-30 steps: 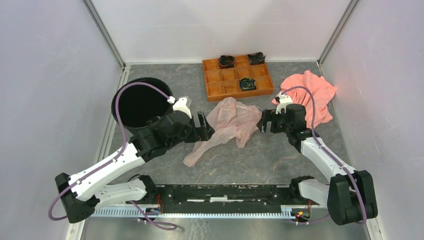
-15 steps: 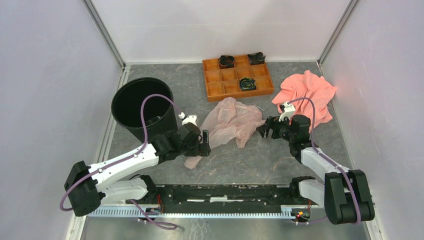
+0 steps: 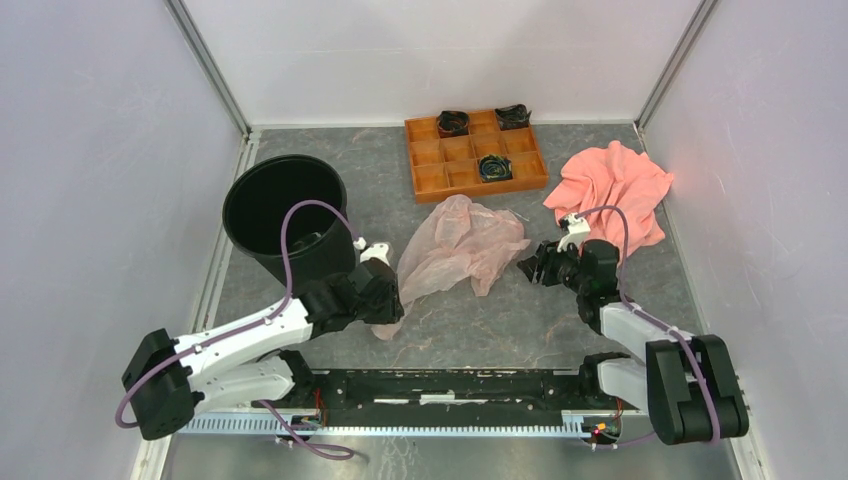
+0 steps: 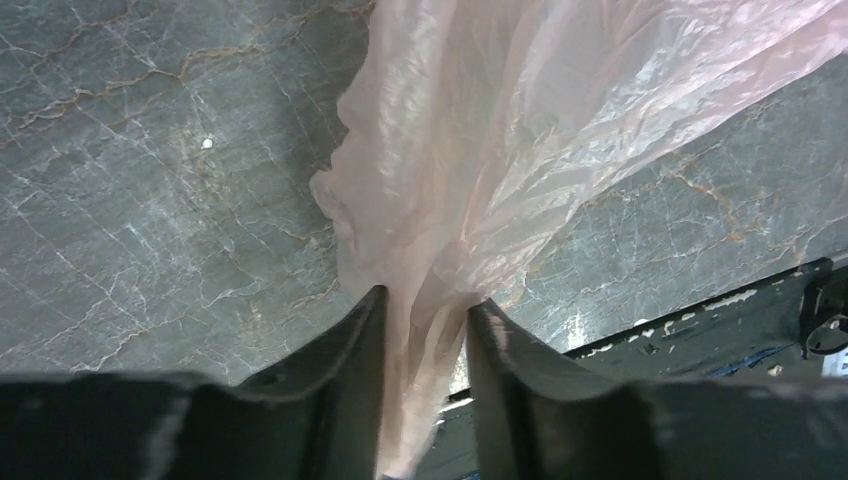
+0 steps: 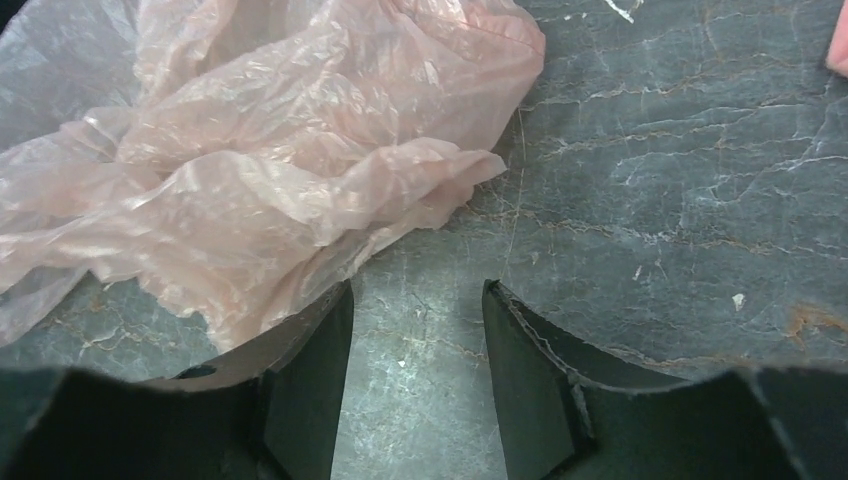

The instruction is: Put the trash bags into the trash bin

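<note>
The trash bag (image 3: 460, 245), thin crinkly pale pink plastic, lies spread on the grey table between my two arms. Its narrow near tail runs between the fingers of my left gripper (image 3: 385, 318). In the left wrist view the bag (image 4: 500, 130) hangs down into the left gripper (image 4: 425, 297), whose jaws stand narrow around the tail with a slit of room still beside it. My right gripper (image 3: 527, 268) is open just right of the bag. In its wrist view the right gripper (image 5: 417, 287) has only bare table between the fingers, the bag (image 5: 250, 170) lying beyond its left finger. The black trash bin (image 3: 320, 265) stands upright behind the left arm.
A salmon-pink cloth (image 3: 610, 190) lies at the right behind the right arm. An orange compartment tray (image 3: 418, 170) with three black rolls sits at the back. The black rail (image 3: 440, 385) runs along the near edge. Enclosure walls close in on the left, right and back.
The left arm has swung down and toward me to the bag's near tail, and its jaws have narrowed round it. The right gripper has lowered toward the table and narrowed somewhat.
</note>
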You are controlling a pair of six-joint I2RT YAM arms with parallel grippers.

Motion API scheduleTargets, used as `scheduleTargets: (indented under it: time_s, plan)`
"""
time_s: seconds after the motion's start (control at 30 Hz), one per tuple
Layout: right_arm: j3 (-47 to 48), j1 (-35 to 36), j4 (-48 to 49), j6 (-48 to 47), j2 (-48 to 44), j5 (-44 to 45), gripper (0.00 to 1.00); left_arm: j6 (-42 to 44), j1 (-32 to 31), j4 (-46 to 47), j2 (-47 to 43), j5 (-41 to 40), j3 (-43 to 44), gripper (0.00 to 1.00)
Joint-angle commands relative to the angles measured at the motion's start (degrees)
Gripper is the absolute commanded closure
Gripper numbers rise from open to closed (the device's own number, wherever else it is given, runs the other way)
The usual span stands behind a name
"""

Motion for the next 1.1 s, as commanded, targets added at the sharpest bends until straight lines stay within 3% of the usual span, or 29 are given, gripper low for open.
scheduleTargets:
  time_s: [0.0, 0.1, 0.3, 0.43, 0.73, 0.93, 1.07]
  plan:
    - [-1.4, -0.2, 9.5, 2.3, 3.7, -0.5, 0.39, -3.1, -0.2, 2.0, -4.5, -3.8, -0.8, 0.64]
    - [-2.3, -0.1, 17.7, 4.6, 7.8, -4.2, 0.34, -3.8, -0.2, 2.5, -5.8, -4.4, -1.4, 0.67]
    - [-2.3, 1.6, 32.7, 7.5, 15.9, -5.9, 0.34, -3.8, -0.2, 2.6, -5.4, -3.8, -1.4, 0.73]
    - [-0.7, 5.4, 35.6, 5.4, 21.0, -1.6, 0.50, -3.3, -0.2, 3.8, -4.9, -3.0, -1.7, 0.78]
    - [-1.3, 6.3, 37.9, 7.9, 24.3, 9.7, 0.56, -2.9, -0.2, 4.1, -4.2, -2.9, -1.8, 0.81]
    - [-0.3, 6.3, 37.4, 8.5, 25.7, 11.3, 0.45, -2.8, -0.2, 3.4, -5.2, -3.1, -1.9, 0.83]
    - [-0.1, 6.4, 48.8, 12.3, 31.0, 7.6, 0.40, -2.5, -0.2, 3.4, -5.2, -3.2, -2.0, 0.84]
